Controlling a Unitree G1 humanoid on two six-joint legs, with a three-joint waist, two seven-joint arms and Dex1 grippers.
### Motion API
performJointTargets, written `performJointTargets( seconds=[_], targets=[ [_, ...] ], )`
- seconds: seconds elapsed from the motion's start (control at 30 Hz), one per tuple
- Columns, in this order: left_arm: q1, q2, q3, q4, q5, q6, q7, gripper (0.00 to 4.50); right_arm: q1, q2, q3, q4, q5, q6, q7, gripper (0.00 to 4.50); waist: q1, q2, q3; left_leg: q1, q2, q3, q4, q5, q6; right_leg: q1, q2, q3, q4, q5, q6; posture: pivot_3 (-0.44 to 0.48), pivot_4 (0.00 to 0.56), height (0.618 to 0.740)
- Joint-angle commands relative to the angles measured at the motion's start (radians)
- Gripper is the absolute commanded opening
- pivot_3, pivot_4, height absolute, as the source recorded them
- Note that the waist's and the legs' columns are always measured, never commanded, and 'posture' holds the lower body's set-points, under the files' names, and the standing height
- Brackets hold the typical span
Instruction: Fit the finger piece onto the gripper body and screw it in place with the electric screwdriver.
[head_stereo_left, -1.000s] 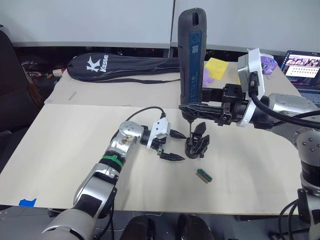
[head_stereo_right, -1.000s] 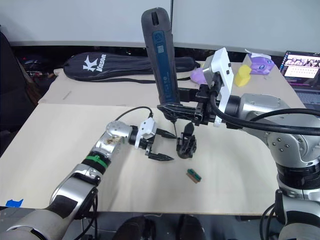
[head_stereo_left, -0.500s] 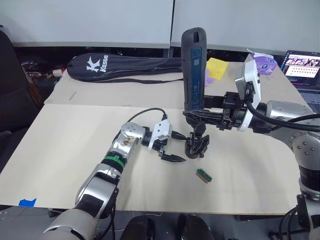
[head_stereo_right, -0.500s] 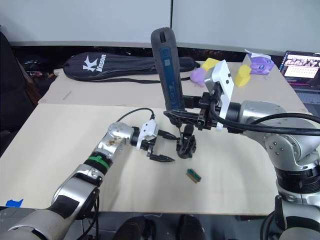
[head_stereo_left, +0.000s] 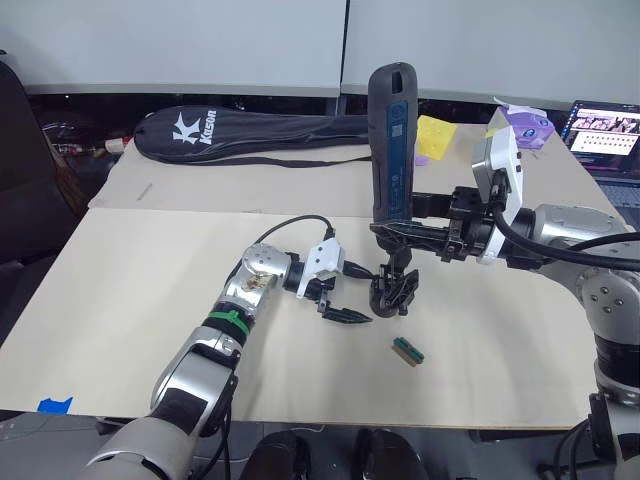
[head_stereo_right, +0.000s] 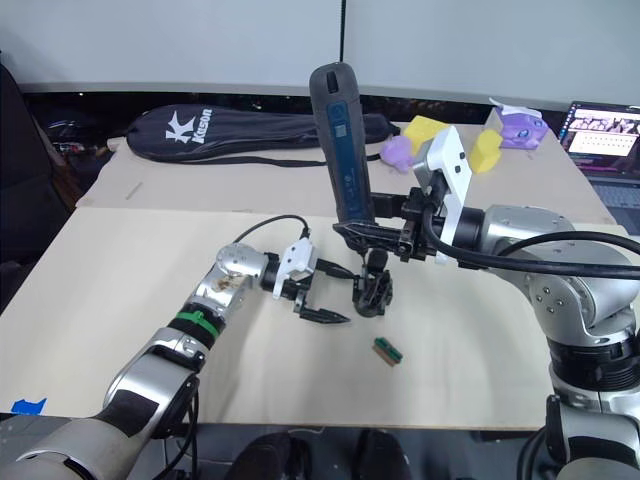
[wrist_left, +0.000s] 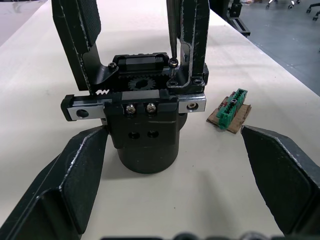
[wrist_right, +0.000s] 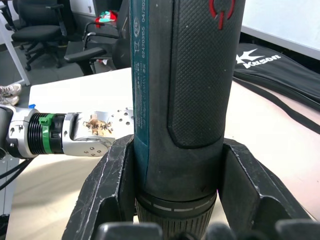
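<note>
Left wrist view: with the thin bit of the thick dark-grey electric screwdriver (head_stereo_left: 391, 140) – pinched upright in the right gripper (head_stereo_left: 412, 234) jaws – set on a screw of the blocky black gripper body (wrist_left: 144, 125) standing mid-bench (head_stereo_left: 130, 290), unheld between the left gripper (head_stereo_left: 345, 316) spread jaws, it could be tipped or spun.

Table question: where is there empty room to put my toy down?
The table is bare between the racket bag and the left gripper. It is crowded around the gripper body, under the electric screwdriver, by the green block.
</note>
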Motion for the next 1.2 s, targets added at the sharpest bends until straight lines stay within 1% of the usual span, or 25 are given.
performJointTargets(
  seconds=[0.03,0.77,1.2],
  targets=[
    [-0.018,-0.008,0.010,-0.011,0.003,-0.011,0.003,4.50,-0.020,0.006,-0.066,-0.021,0.002,-0.044,0.008,1.90,0.000,0.000,0.000,0.000,0.000,0.000,0.000,0.000,0.000,0.000,0.000,0.000,0.000,0.000,0.000,0.000,0.150,0.740],
    [-0.020,-0.013,0.017,-0.005,0.014,-0.016,0.010,4.50,-0.021,0.034,-0.062,-0.032,-0.024,-0.035,0.011,1.90,0.000,0.000,0.000,0.000,0.000,0.000,0.000,0.000,0.000,0.000,0.000,0.000,0.000,0.000,0.000,0.000,0.150,0.740],
    [-0.018,-0.012,0.017,-0.004,0.015,-0.020,0.009,4.50,-0.018,0.035,-0.071,-0.051,-0.001,-0.006,-0.007,1.90,0.000,0.000,0.000,0.000,0.000,0.000,0.000,0.000,0.000,0.000,0.000,0.000,0.000,0.000,0.000,0.000,0.150,0.740]
  ],
)
